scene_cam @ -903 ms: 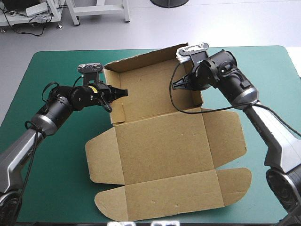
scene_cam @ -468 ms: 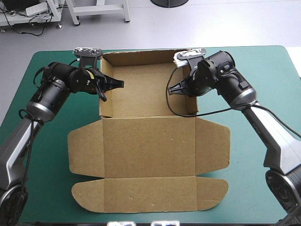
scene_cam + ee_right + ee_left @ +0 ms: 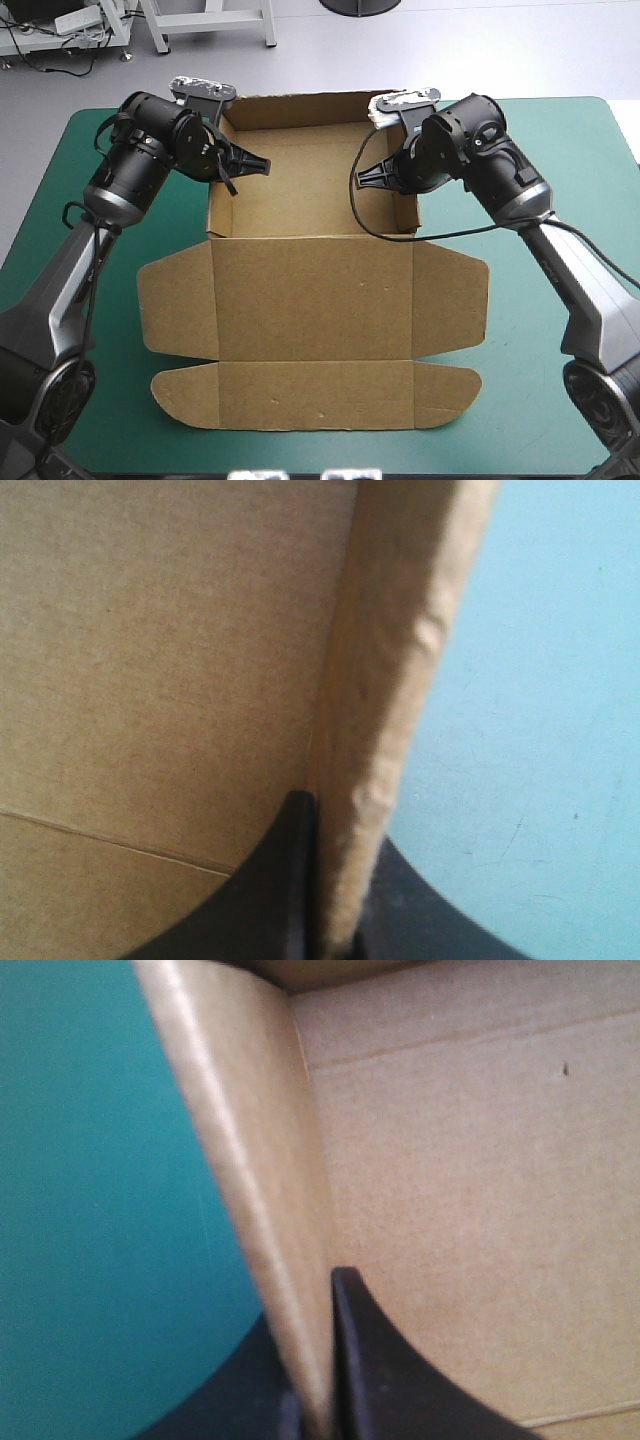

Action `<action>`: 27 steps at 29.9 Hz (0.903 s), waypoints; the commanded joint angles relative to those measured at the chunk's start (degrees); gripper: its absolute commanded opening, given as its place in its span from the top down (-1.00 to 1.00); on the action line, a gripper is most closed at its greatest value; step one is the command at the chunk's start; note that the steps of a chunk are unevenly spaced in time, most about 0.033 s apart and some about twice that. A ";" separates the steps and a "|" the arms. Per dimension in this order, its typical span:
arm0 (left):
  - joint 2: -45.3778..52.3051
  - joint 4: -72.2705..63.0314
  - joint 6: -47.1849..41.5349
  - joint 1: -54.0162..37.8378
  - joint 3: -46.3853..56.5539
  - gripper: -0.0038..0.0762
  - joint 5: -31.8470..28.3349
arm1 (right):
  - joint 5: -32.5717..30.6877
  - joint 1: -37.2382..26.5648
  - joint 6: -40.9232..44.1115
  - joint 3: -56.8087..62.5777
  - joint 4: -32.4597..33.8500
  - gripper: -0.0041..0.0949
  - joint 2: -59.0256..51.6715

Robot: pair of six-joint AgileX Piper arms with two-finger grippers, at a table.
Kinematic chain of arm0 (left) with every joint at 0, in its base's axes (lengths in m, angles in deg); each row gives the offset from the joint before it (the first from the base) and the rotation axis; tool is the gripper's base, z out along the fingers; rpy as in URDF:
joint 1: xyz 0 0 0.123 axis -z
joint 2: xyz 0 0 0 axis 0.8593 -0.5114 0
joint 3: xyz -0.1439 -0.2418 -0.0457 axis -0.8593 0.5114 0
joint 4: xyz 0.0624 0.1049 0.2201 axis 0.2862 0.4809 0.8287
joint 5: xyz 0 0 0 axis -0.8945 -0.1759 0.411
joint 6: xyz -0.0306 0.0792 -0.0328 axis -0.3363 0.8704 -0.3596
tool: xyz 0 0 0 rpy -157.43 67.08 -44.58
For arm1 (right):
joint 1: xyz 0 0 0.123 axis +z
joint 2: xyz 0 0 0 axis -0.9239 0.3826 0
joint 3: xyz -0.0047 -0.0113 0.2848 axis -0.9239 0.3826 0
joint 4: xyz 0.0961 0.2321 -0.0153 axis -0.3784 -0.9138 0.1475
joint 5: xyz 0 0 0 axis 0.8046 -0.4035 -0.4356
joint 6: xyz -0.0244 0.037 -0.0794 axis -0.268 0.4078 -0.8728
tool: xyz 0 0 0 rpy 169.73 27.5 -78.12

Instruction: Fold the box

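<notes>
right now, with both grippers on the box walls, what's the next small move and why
Probably lower the lifted box to set it down on the table. The left gripper and right gripper each pinch an upright side wall of the box, one finger inside, one outside, while the lid lies flat.

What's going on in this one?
Both arms are working on the brown box over the teal-green table. The left gripper is shut on the tray's left side wall and the right gripper on its right side wall, each with one finger inside and one outside. The walls stand raised, and the lid lies flat toward the near edge.
</notes>
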 commanded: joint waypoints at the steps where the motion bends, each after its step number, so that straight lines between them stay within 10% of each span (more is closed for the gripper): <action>1: -1.05 -3.21 1.41 1.23 -3.80 0.92 0.58 | -0.36 -1.48 -2.09 -1.70 -5.44 0.95 -1.78; 27: -14.13 -12.52 3.83 -4.89 1.47 0.92 2.21 | -0.36 -4.06 -4.02 7.39 -9.66 0.96 9.32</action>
